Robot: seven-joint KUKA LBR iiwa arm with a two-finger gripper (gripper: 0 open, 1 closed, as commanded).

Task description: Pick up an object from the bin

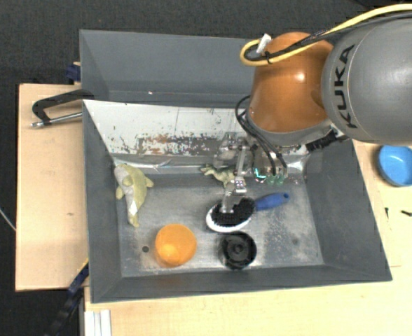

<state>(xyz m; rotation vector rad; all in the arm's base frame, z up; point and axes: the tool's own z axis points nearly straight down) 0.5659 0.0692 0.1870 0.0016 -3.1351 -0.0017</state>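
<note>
My gripper (235,185) hangs low in the middle of the bin, under the arm's orange cover. Its tip is right above the head of a brush (231,218), which has a white oval head, black bristles and a blue handle pointing to the right. I cannot tell whether it touches the brush. Just in front of the brush lies a black round cap-like thing (237,251). A small olive-green figure (218,172) lies just to the left of the gripper, near the back wall.
An orange ball (175,244) rests at the front left of the bin floor. A pale yellow-green limp toy (132,187) lies along the left wall. The arm and its cover hang over the back right corner.
</note>
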